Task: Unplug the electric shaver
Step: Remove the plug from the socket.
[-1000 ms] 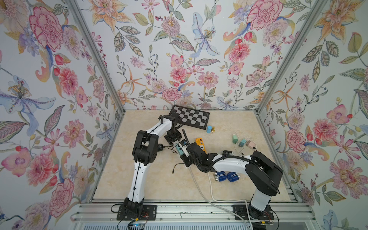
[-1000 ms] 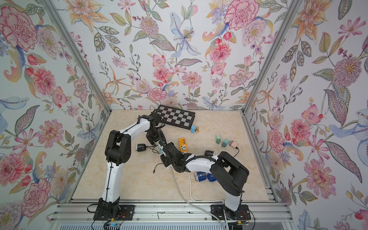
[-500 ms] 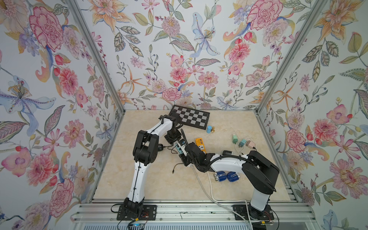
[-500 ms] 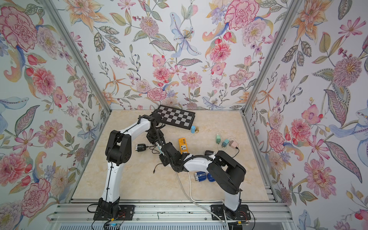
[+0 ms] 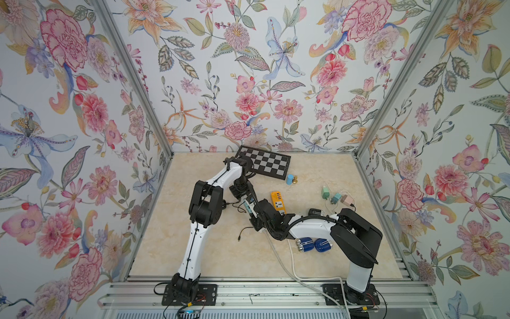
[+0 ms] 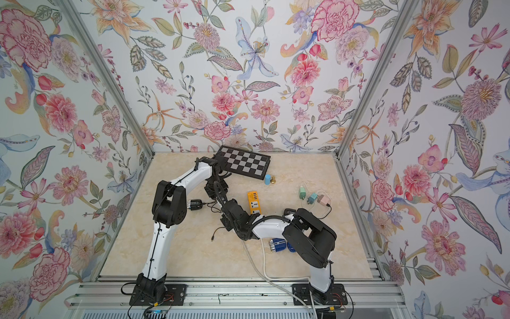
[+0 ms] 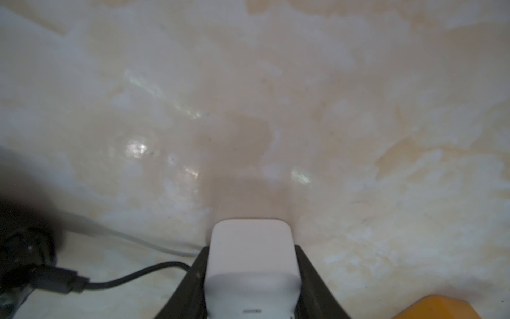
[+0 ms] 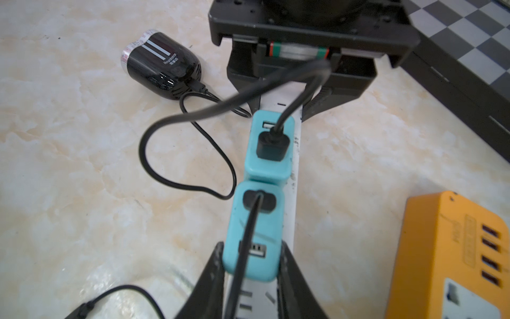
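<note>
The left pincer (image 7: 250, 248) is clamping the white power strip (image 7: 249, 273), the right pincer (image 8: 251, 248) is gripping a teal adapter (image 8: 265, 226) plugged into it, and the black electric shaver (image 8: 161, 66) is lying on the counter (image 8: 82, 165) beside the strip, its cable (image 8: 193, 95) attached.

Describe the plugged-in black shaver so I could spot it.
On the beige marble tabletop, look beside the left arm's bulky black elbow. There lies the glossy black rounded shaver, white-striped and trailing a thin black cable, unlike the two blue shavers.
</note>
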You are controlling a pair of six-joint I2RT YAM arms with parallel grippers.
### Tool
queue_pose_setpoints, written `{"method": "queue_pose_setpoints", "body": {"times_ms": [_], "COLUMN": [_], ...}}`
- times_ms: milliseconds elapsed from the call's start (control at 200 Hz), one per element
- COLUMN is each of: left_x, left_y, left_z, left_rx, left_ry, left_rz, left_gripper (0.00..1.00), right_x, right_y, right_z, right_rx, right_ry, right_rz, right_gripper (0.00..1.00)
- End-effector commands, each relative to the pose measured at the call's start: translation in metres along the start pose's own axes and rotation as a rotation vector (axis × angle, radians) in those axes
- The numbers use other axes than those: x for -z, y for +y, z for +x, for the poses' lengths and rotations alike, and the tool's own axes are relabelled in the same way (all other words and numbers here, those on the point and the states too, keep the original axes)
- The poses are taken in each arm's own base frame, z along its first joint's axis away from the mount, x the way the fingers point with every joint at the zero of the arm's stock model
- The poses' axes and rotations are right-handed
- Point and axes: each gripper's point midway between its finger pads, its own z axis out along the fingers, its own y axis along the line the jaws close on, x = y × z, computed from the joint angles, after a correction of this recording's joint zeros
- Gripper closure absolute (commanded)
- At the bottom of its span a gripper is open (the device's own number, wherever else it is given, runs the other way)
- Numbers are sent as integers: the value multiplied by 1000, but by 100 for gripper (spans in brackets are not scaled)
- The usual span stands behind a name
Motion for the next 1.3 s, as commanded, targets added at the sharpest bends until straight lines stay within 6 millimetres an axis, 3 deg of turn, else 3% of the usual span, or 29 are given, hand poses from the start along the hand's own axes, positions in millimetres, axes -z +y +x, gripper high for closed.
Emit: {"method": "queue_pose_setpoints", "body": {"times_ms": [0, 215, 320, 505, 710, 826, 1026, 1186, 1291], "left_x": [-15, -12, -14, -16, -16, -20, -24, -25, -26], "left_y": [-4, -5, -7, -7, -5, -3, -3, -2, 0], "left_z": [8, 7, 9, 10, 10, 12, 14, 14, 15], "left_rx": [-19, -37, -48, -58, -62, -65, -65, -69, -69], "left_ry": [28, 16, 20, 18, 15, 20, 24, 23, 23], "left_rz": [-22, -41, -46, -64, -77, -89, -93, -101, -108], "left_gripper": [80, 88, 90, 92, 94, 94, 95, 95, 95], "right_x": [-4, 0, 3, 1, 7, 11, 11, 15, 19], "right_y": [14, 11, 30, 26, 19, 23, 53, 42, 27], "right_z": [-20, -29, -36, -37, -45, -46, -42, -41, -45], "right_rx": [9, -103, 75, 131, -146, -187, 79, 99, -59], "right_ry": [-81, -124, -158, -172, -209, -229, -196, -198, -226], "right_rz": [-34, -68, -46, 37, -124, -190, -91, -9, -74], "right_gripper": [78, 85, 86, 89, 89, 89, 91, 91, 91]}}
